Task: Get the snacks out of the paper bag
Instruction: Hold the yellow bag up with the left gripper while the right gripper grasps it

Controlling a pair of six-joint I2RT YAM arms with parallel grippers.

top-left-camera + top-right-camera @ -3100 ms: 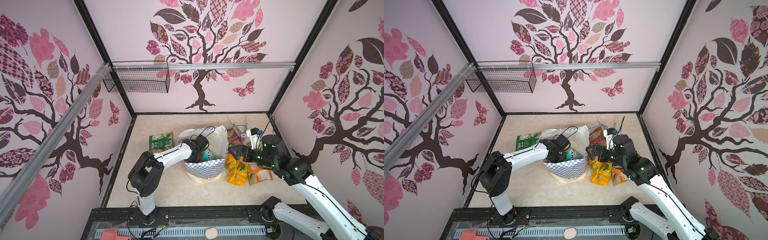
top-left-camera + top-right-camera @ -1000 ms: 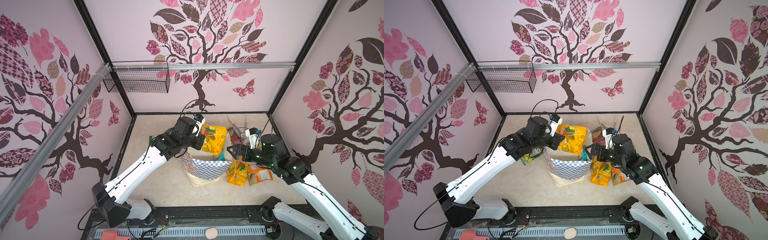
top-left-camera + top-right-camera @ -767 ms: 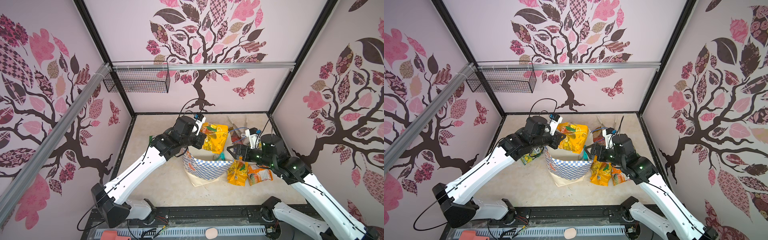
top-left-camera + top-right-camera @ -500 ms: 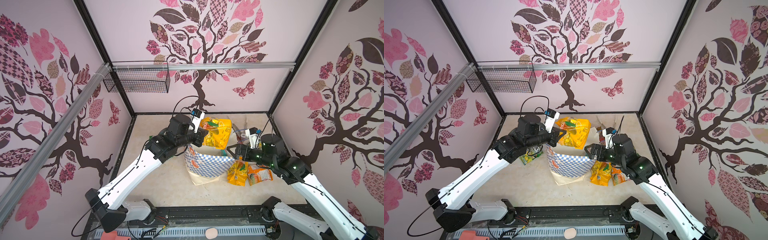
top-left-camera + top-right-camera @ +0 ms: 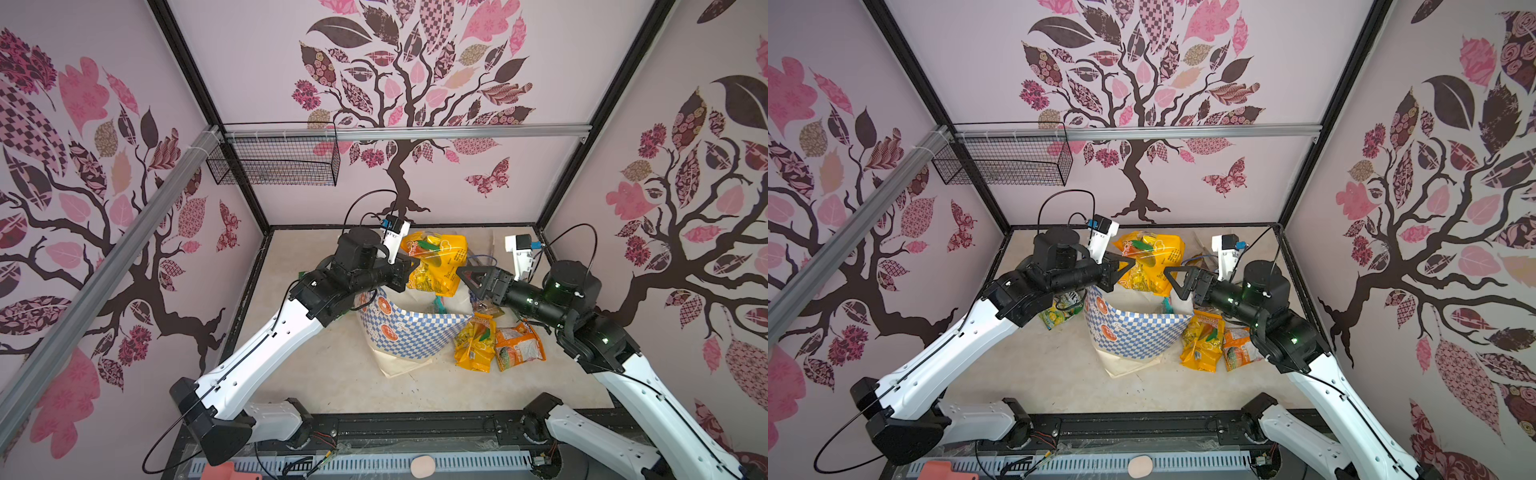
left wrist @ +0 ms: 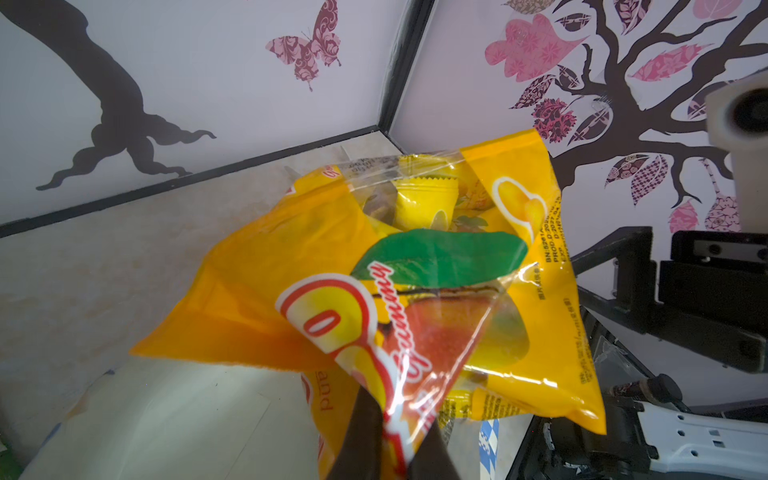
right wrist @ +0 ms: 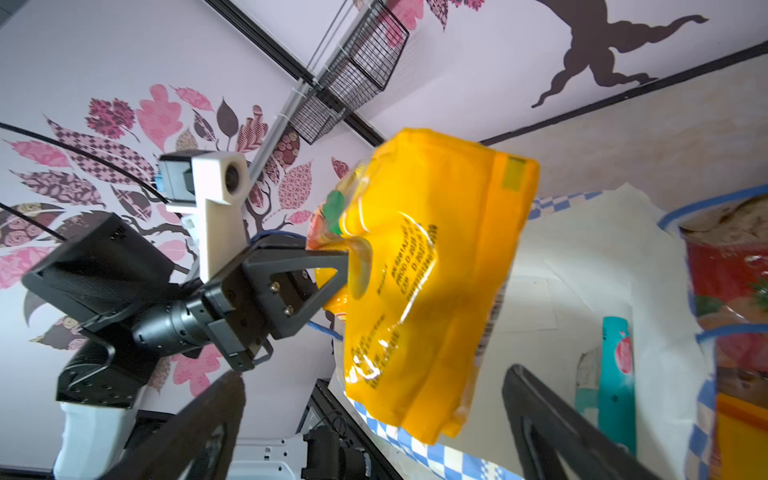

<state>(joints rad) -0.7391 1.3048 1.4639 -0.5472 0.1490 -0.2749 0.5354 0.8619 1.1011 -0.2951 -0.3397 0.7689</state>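
An orange-yellow snack packet [image 5: 440, 262] [image 5: 1150, 262] hangs above the mouth of the paper bag [image 5: 407, 332] [image 5: 1133, 328]. My left gripper [image 5: 409, 266] [image 6: 395, 436] is shut on a corner of it. The packet [image 6: 415, 270] fills the left wrist view. My right gripper [image 5: 465, 278] [image 7: 374, 378] stands open at the bag's right rim, facing the hanging packet [image 7: 436, 270], and holds nothing. A teal packet [image 7: 619, 374] lies inside the bag. A yellow packet [image 5: 473, 340] and an orange one [image 5: 519, 340] lie on the table right of the bag.
A green packet [image 5: 1059, 311] lies on the table under my left arm. A red packet [image 7: 727, 270] lies just beyond the bag's blue cord handle. A wire basket [image 5: 274, 162] hangs on the back-left wall. Walls close in the table on three sides.
My left gripper has lifted the orange-yellow packet higher above the bag and a little to the right. The bag's front wall stands more upright. My right gripper has stayed open and risen a little.
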